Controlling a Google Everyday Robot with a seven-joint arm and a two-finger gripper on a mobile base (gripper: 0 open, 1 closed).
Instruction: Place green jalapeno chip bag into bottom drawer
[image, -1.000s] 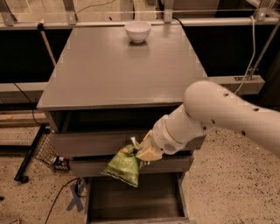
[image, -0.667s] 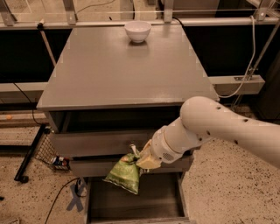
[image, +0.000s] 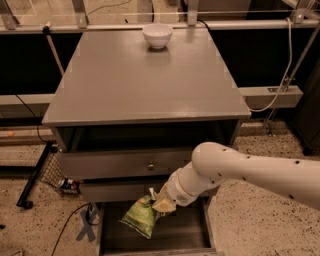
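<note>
The green jalapeno chip bag (image: 140, 216) hangs from my gripper (image: 161, 201), which is shut on its top corner. The bag dangles over the open bottom drawer (image: 175, 235), a dark-floored tray pulled out at the foot of the grey cabinet. My white arm (image: 250, 170) reaches in from the right, in front of the cabinet's lower drawer fronts. The bag's lower end is above the drawer floor, on its left half.
A white bowl (image: 157, 35) stands at the back of the cabinet top (image: 145, 85). Two grey drawer fronts, the upper with a round knob (image: 150, 165), sit above the open drawer. A black wire rack (image: 45, 170) and cables lie on the speckled floor at left.
My gripper and the bag have moved down, so the bag now hangs lower over the open bottom drawer.
</note>
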